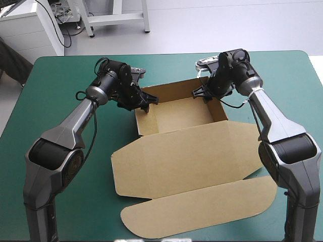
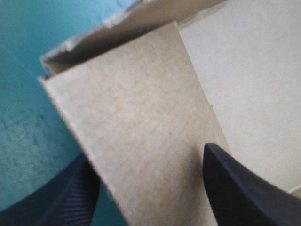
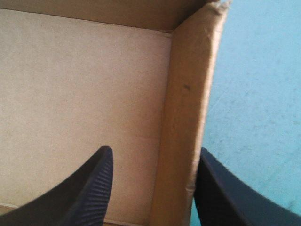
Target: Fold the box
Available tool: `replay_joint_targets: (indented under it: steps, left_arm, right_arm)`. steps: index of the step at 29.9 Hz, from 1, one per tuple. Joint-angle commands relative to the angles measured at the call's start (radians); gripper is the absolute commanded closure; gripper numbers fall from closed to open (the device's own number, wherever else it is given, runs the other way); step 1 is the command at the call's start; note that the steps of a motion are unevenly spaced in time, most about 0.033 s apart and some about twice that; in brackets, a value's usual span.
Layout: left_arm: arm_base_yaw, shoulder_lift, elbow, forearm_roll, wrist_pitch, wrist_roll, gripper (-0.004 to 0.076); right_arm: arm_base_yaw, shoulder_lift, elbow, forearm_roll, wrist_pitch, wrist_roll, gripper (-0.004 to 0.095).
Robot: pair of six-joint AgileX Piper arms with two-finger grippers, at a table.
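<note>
One teal-green table (image 1: 50, 80) carries the brown box (image 1: 181, 156) at its middle. Only the high view shows it whole: a walled tray on the far side, the lid flat toward the near edge. The wrist views show the left gripper (image 2: 149, 153) and right gripper (image 3: 154, 149) each straddling a side wall, black fingers apart, one inside the tray and one outside.

matt brown cardboard box (image 1: 181, 151), frayed at one corner, smooth teal-green table cover (image 1: 55, 85), black fingers (image 3: 89, 197) finely ribbed
</note>
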Motion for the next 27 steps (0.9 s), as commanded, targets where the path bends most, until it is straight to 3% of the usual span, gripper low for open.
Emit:
replay_joint_targets:
  steps: [1,7,16,19,24,27]
  left_arm:
    - [-0.009,-0.065,-0.093,0.000,0.059,-0.012,0.0270]
    - [-0.009,-0.085,-0.192,-0.040,0.059,-0.012,0.0271]
    - [-0.009,-0.276,-0.195,0.029,0.059,0.049,0.0289]
    - [-0.009,-0.370,-0.195,0.032,0.059,0.090,0.0375]
    - [-0.009,-0.537,-0.195,0.038,0.059,0.245,0.0695]
    - [-0.009,-0.639,-0.177,0.038,0.059,0.315,0.0731]
  right_arm:
    - [-0.003,-0.097,-0.036,-0.011,0.015,-0.008,0.0427]
    - [-0.003,-0.145,-0.036,-0.026,0.015,-0.008,0.0427]
    - [-0.003,-0.278,-0.036,-0.066,0.015,-0.002,0.0427]
    - [-0.003,-0.311,-0.036,-0.069,0.015,0.000,0.0427]
    - [-0.003,-0.338,-0.036,-0.073,0.015,0.001,0.0427]
    - [-0.003,-0.340,-0.036,-0.073,0.015,0.001,0.0427]
